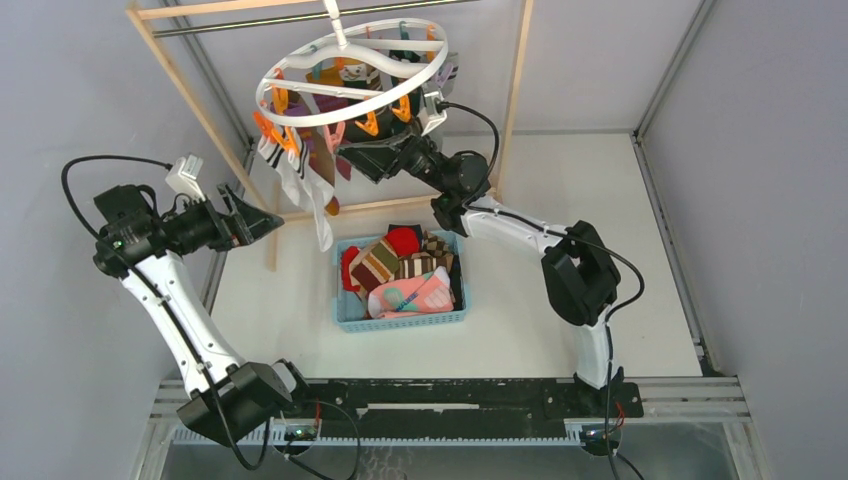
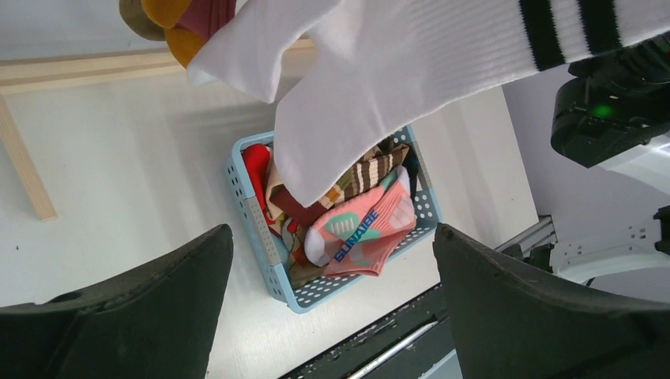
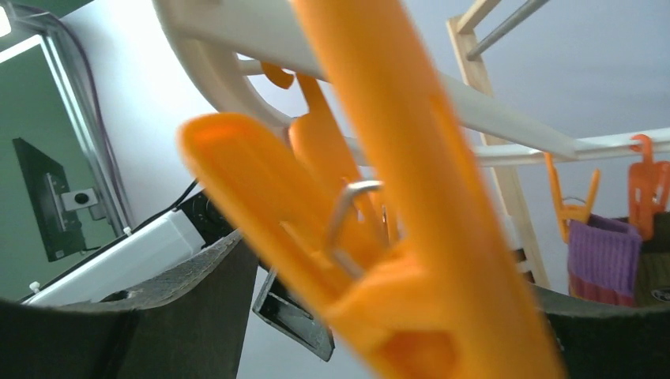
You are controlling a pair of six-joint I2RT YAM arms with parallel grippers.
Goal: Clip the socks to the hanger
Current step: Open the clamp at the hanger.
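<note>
The white round hanger [image 1: 262, 92] hangs from the rack with orange clips and several socks clipped to it. A white sock [image 1: 300, 185] with black bands dangles from its left side. My left gripper [image 1: 265, 222] hovers open and empty just left of that sock [image 2: 379, 87]. My right gripper [image 1: 350, 155] reaches up under the ring. An orange clip [image 3: 411, 197] fills the space between its fingers [image 3: 205, 308]. The fingertips are open, one on either side of the clip. More socks [image 1: 400, 265] lie in the basket.
The blue basket [image 1: 400, 322] stands mid-table under the hanger, with a pink sock [image 2: 363, 229] on top. The wooden rack frame [image 1: 190, 90] stands at the back left. A purple sock [image 3: 604, 253] hangs from another orange clip.
</note>
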